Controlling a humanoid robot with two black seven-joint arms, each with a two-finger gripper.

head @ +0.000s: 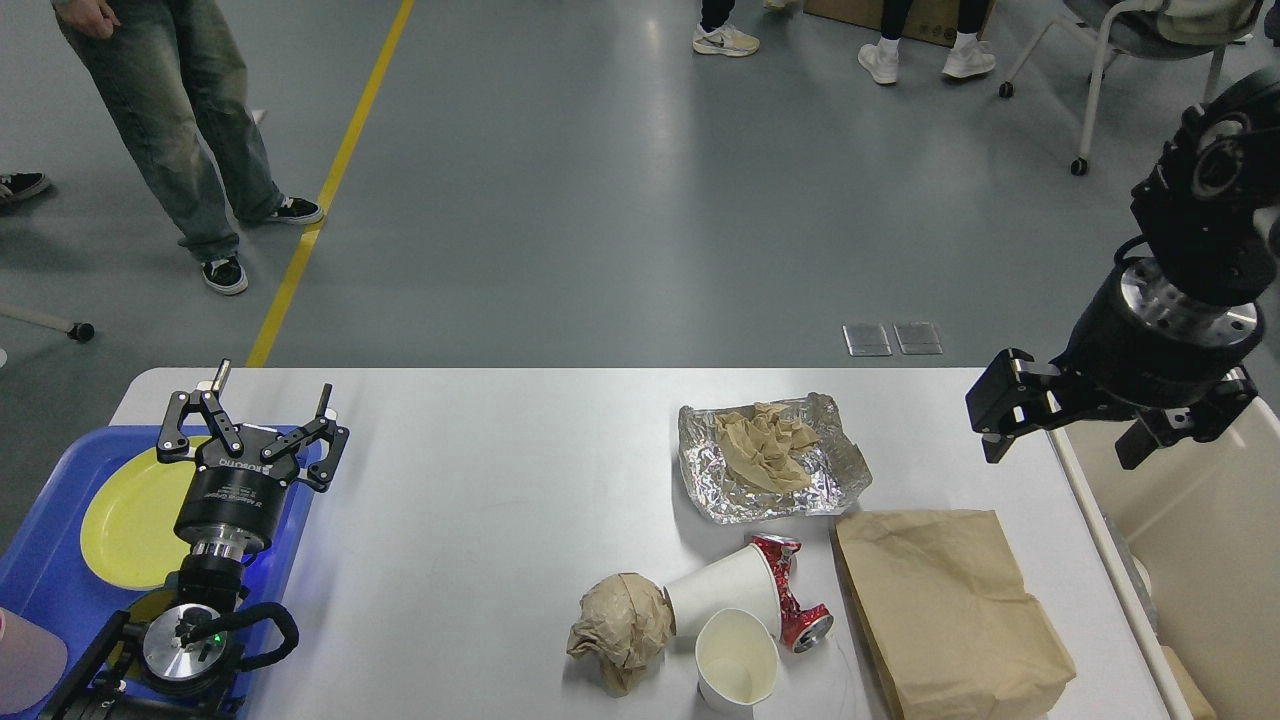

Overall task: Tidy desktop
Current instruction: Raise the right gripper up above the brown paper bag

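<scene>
The desktop [480,500] filled the lower view, littered on its right half. The right gripper [1070,425] hung empty above the table's right edge, fingers spread wide, beside the bin [1200,540]. The left gripper [250,425] hovered over the tray [40,560] and plate [125,515], also wide and empty. The foil [770,460], paper ball [620,628] and bag [945,610] looked light and crushable; pinching a raised crease would likely do. The cups [735,625] seemed flimsy, best taken by the rim; the crushed can [790,595] stiffer, possibly slippery.
</scene>
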